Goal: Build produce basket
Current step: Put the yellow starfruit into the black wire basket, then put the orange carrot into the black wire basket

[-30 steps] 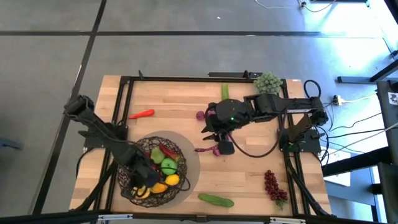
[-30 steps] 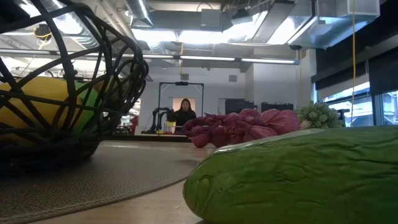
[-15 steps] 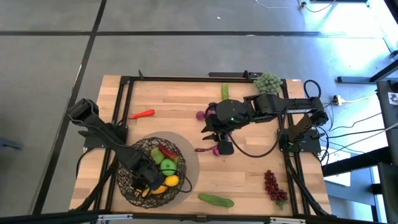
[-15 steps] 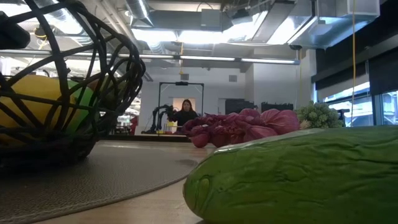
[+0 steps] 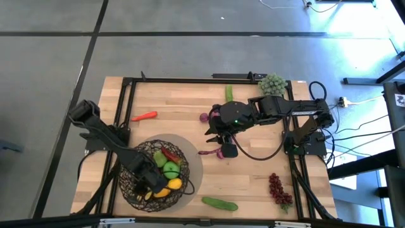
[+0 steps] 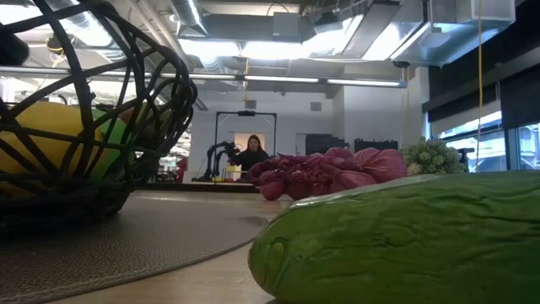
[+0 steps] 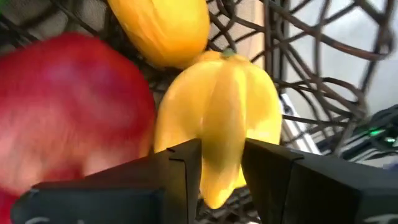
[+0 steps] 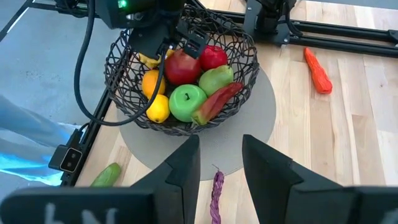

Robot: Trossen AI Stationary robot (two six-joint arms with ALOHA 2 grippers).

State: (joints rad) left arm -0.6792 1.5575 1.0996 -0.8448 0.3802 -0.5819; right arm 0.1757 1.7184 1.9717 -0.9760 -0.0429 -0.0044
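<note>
Left hand (image 5: 147, 180), fingers narrowly apart astride a yellow fruit (image 7: 217, 124), sits inside the basket (image 5: 130, 183) (approx. half filled), right hand (image 5: 218, 136) empty, slightly open mid-worktop; chili (image 5: 145, 116), cucumbers, grapes (image 5: 278, 189) remain outside.

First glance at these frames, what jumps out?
The wire basket on the grey mat, piled with bright fruit, with the left end effector dipped inside by a red apple. Mid-table, the right end effector hovers over a purple vegetable; a cucumber lies near the front edge.
</note>
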